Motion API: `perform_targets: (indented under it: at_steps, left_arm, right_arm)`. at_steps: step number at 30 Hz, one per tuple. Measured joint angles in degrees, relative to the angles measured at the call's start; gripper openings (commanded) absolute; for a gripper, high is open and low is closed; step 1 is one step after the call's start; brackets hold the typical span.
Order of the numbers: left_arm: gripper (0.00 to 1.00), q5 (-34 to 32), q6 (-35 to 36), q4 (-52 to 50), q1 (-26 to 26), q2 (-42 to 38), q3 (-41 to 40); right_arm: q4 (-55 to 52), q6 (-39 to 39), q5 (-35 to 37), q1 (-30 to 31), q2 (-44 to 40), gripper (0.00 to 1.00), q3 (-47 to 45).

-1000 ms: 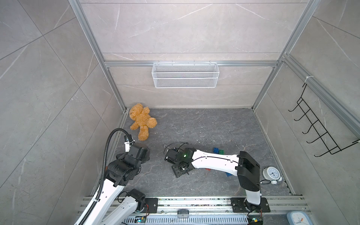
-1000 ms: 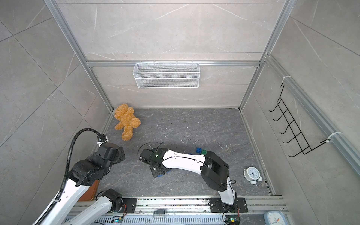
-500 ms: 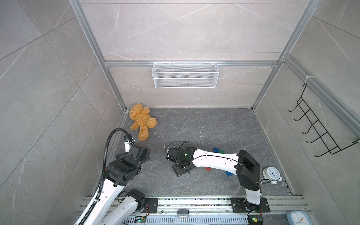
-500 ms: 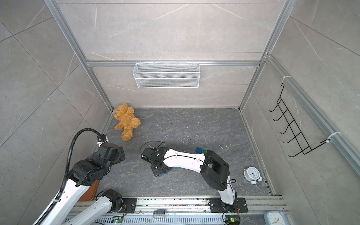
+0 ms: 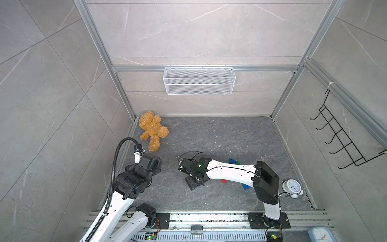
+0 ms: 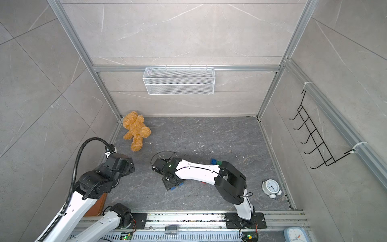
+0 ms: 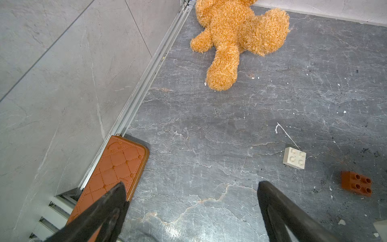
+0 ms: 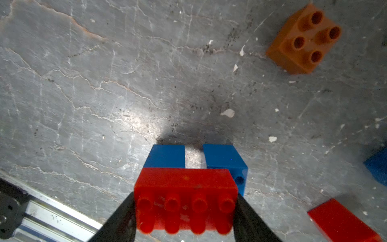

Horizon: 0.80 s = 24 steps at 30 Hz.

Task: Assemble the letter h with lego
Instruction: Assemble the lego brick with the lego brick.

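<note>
Right gripper [image 8: 185, 197]: jaws about half closed, one finger pressed on each short end of the long red brick [image 8: 185, 180]. It is a firm hold. The studs face back toward the wrist.

Two blue bricks [image 8: 165, 156] sit against the red brick's underside, one toward each end, with a gap between them. I read this as the bridge and legs of the h, already joined. I cannot tell whether the blue feet touch the grey floor [image 5: 209, 136] or hang just above it; a shadow lies right under them.

Why the end grip, as I judge it: it leaves the stud face and both long sides free, so another brick can go on top without the fingers in the way. It also keeps the legs in view of the wrist camera for lining up.

Position: the sub-assembly is at the front-middle of the floor, under the right wrist in both top views.

Loose lego:
- brown brick [image 8: 303, 39], near, studs up
- second red brick [image 8: 343, 222], beside the held piece
- white brick [image 7: 294, 157], close to the brown one
- blue brick [image 5: 232, 161] and green brick [image 5: 237, 162], touching each other, beyond the right forearm

Left gripper [image 7: 191, 184]: fingers spread wide with nothing between them, over bare floor. A tan wallet [image 7: 113, 174] lies just beside one finger, and the teddy bear [image 7: 236, 35] is well apart in the corner. I take this as parked clear of the build area.

Stage, in my estimate: the arch is done and the tall stem is not yet stacked.
</note>
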Motion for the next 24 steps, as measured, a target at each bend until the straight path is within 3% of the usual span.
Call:
perform_targets:
  at_steps: [15,24]
  left_arm:
    - [0.99,0.0,0.0,0.0,0.2,0.3,0.0]
    - [0.99,0.0,0.0,0.0,0.4,0.3,0.0]
  right_arm:
    - [0.2,0.5,0.9,0.2,1.0,0.0,0.1]
    - [-0.9,7.4,2.7,0.3,1.6,0.0,1.5]
